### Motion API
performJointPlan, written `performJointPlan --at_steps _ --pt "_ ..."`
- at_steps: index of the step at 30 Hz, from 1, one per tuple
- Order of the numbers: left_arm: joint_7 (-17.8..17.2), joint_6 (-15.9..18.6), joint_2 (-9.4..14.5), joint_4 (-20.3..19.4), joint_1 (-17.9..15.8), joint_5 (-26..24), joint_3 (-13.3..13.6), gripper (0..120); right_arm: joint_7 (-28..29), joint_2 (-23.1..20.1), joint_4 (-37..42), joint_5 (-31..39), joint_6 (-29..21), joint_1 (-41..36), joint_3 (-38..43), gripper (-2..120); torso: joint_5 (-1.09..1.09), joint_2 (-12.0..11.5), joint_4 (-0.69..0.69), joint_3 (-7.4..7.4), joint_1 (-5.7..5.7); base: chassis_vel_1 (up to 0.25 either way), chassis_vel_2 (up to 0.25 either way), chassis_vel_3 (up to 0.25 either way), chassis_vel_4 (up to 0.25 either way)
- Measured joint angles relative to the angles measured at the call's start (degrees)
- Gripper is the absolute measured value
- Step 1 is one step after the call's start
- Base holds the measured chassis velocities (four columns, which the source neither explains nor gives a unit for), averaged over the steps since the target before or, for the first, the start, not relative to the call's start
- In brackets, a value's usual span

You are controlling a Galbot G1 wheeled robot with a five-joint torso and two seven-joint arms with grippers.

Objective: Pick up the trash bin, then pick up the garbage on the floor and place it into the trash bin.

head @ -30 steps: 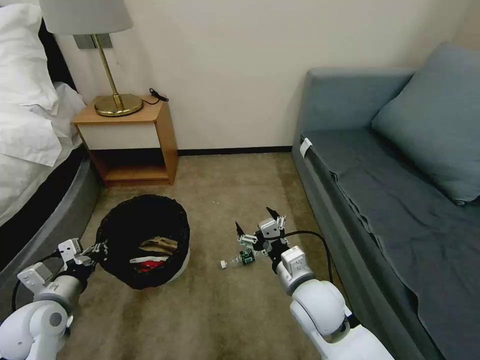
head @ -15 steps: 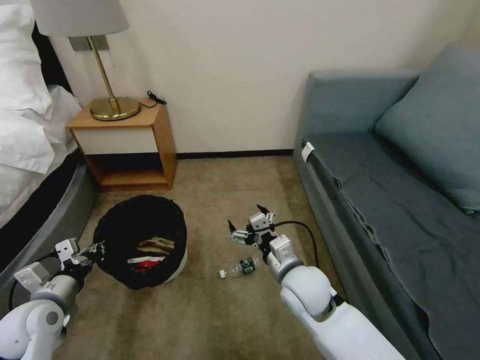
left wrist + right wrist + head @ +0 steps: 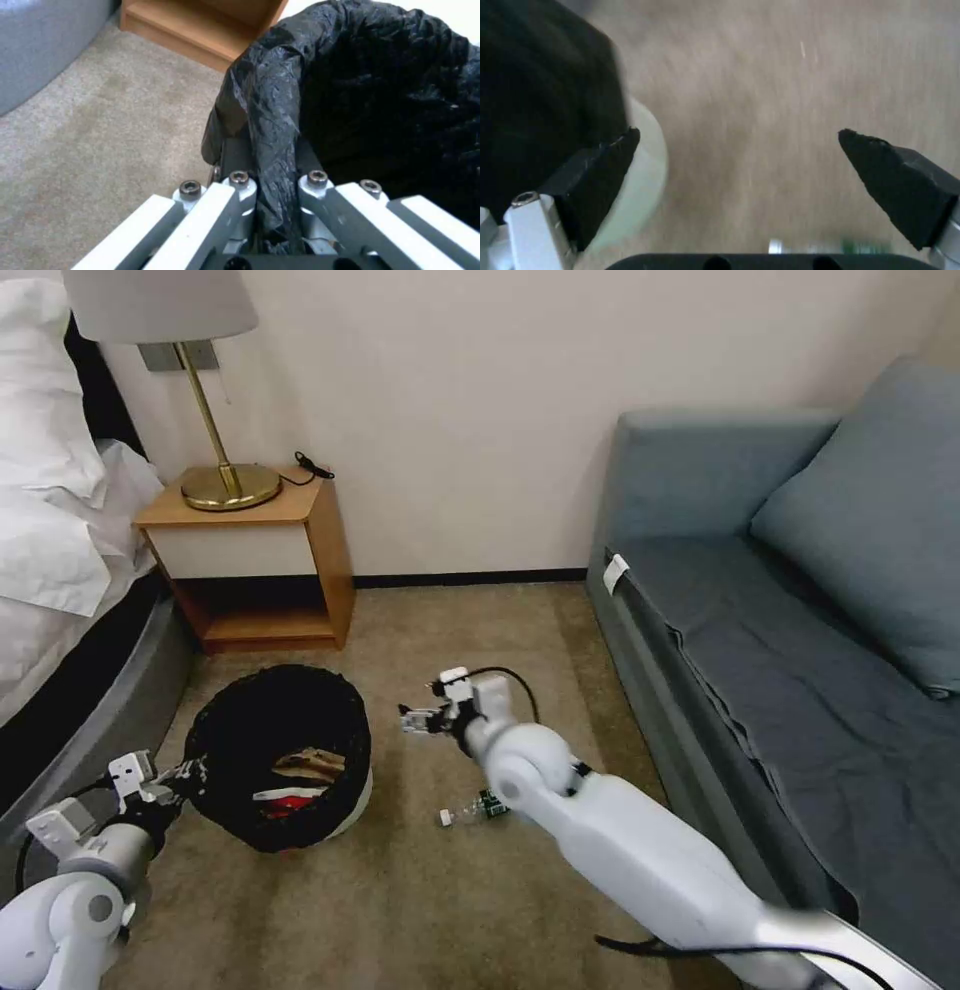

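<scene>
So the trash bin (image 3: 275, 750) is sitting on the carpet (image 3: 400, 890) near the nightstand (image 3: 255, 560), with the left gripper (image 3: 185, 770) pinching its black bag at the near-left rim. A clear bottle (image 3: 470, 810) is lying on the floor to its right. The right gripper (image 3: 415, 720) is hanging wide open and empty just beyond the bottle.
</scene>
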Motion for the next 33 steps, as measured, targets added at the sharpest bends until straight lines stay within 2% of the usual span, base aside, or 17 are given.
performJointPlan --at_steps 4,5,6,12,19,22,30,31,33 --pt "0.5 -0.5 0.2 0.4 0.4 -0.8 -0.7 4 12.0 3.7 -5.6 11.8 -0.9 -0.2 1.8 100 0.00 0.0 -0.01 0.00 0.00 0.000 0.000 0.000 0.000" --pt "0.5 -0.5 0.2 0.4 0.4 -0.8 -0.7 4 12.0 3.7 -5.6 11.8 -0.9 -0.2 1.8 100 0.00 0.0 -0.01 0.00 0.00 0.000 0.000 0.000 0.000" --pt "0.6 -0.6 0.3 0.4 0.5 -0.9 -0.8 4 14.5 4.8 -6.9 14.1 -1.0 -0.6 2.7 100 0.01 0.0 -0.01 0.00 0.00 0.000 0.000 0.000 0.000" --pt "0.8 -0.9 0.3 0.5 1.0 -1.1 -1.2 4 20.6 9.0 -11.6 17.4 -1.0 -1.4 5.4 100 0.01 0.0 -0.01 0.00 0.00 0.000 0.000 0.000 0.000" --pt "0.9 -1.4 0.7 0.4 1.1 -0.4 -3.5 4 26.5 14.7 -18.7 16.9 -0.4 -1.6 8.3 100 0.01 0.0 0.00 0.00 0.00 0.000 0.000 0.000 0.000" --pt "0.9 -1.5 1.0 0.3 1.0 -0.3 -4.1 4 25.8 14.6 -20.2 15.1 -0.2 -1.6 8.3 100 0.01 0.0 0.00 0.00 0.00 0.000 0.000 0.000 0.000" --pt "1.1 -2.2 1.1 0.8 0.9 0.3 -4.3 4 22.1 11.0 -21.4 11.1 -1.0 -1.8 6.5 100 0.02 0.0 0.00 0.00 0.00 0.000 0.000 0.000 0.000" --pt "1.2 -2.3 1.1 1.0 0.9 0.3 -4.3 4 19.9 9.4 -21.5 8.7 -1.4 -1.8 5.3 100 0.02 0.0 -0.01 0.00 0.00 0.000 0.000 0.000 0.000" --pt "1.3 -2.5 1.2 1.4 0.8 0.3 -4.2 4 17.5 7.1 -20.9 8.4 -3.4 -1.5 3.4 100 0.02 0.0 -0.03 0.00 0.00 0.000 0.000 0.000 0.000"
